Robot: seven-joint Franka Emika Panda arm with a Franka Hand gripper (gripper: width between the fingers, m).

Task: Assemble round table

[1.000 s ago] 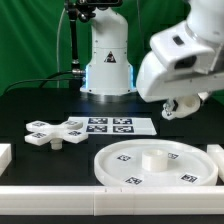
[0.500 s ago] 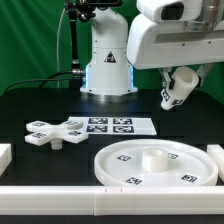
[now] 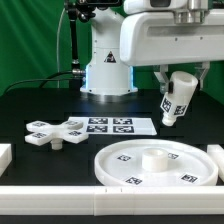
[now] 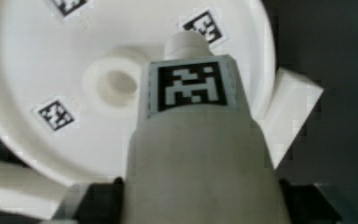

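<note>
My claw [image 3: 177,84] is clamped on the tilted cylinder [image 3: 173,104], above the round disc [image 3: 112,160] at the table's [image 3: 40,105] front edge, and I think this tilt can make it jam at the disc's centre socket [image 3: 155,155].

Exterior view: low, mid-distance, facing the arm's base [image 3: 108,70] across the disc [image 3: 105,168]; wrist view: close above that same disc.
</note>
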